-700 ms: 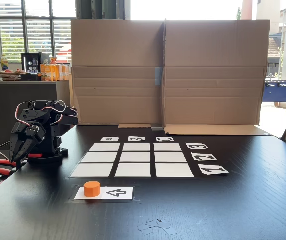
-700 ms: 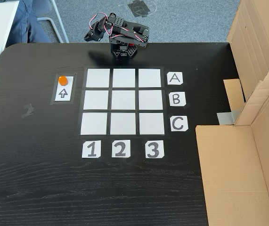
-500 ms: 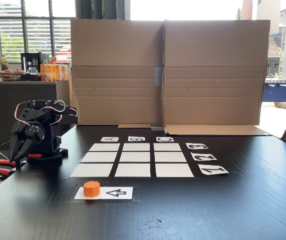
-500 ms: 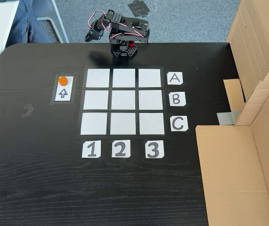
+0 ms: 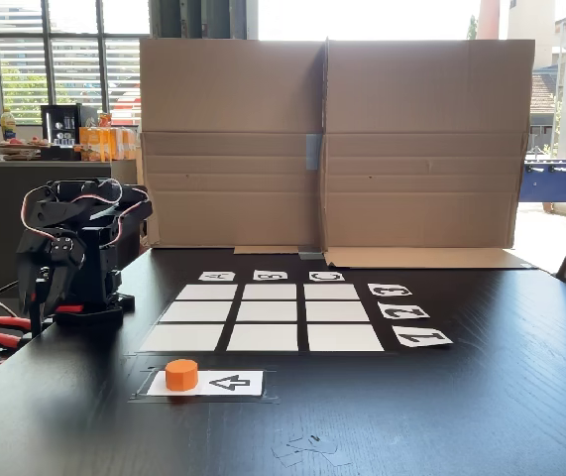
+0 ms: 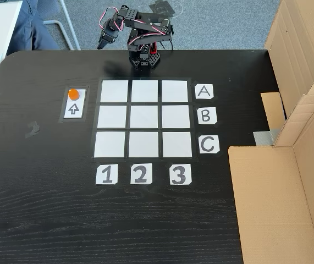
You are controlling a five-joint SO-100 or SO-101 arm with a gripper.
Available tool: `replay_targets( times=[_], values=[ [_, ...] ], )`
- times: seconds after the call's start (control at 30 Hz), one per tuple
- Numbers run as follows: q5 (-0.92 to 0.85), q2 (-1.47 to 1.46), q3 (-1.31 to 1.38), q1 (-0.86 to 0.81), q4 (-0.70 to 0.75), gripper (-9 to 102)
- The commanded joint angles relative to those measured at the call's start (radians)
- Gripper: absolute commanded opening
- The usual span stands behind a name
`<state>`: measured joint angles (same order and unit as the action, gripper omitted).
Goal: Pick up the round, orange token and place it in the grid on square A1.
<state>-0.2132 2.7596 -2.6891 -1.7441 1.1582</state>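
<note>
One orange token [image 5: 181,374] [image 6: 73,94] sits on the white arrow card [image 5: 225,383] [image 6: 73,107], at the end the arrow points to, just outside the grid [image 5: 263,317] [image 6: 143,118]. The grid has nine white cells in three rows of three, and all nine are bare. Six label cards edge it: A [image 6: 203,91], B and C down one side, 1 [image 6: 106,174], 2 and 3 along another. Square A1 [image 6: 114,91] [image 5: 344,337] is the corner cell in line with A and 1; in the view from above it is the grid cell nearest the token, with a strip of black worktop [image 6: 47,209] between them.

One black robot arm [image 5: 79,253] [image 6: 140,38] stands at the worktop edge beside the A row, folded up, well apart from the token. Its claw [image 5: 40,295] [image 6: 102,43] hangs pointing down off the worktop's edge, holding nothing; I cannot tell how far its jaws are parted.

Two tall cardboard panels [image 5: 327,144] [image 6: 302,82] stand side by side on the far side of the grid from the token. Nothing lies between the token and the grid.
</note>
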Motion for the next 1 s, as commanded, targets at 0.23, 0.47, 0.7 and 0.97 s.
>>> replay_targets(
  times=[0.23, 0.47, 0.7, 0.97],
  values=[
    [-0.005, -0.324, 0.290, 0.031, 0.035, 14],
    [0.003, -0.508, 0.413, 0.097, 0.052, 14],
    [0.020, -0.650, 0.529, 0.192, 0.083, 15],
    [0.118, -0.836, 0.689, 0.324, 0.087, 15]
  ],
)
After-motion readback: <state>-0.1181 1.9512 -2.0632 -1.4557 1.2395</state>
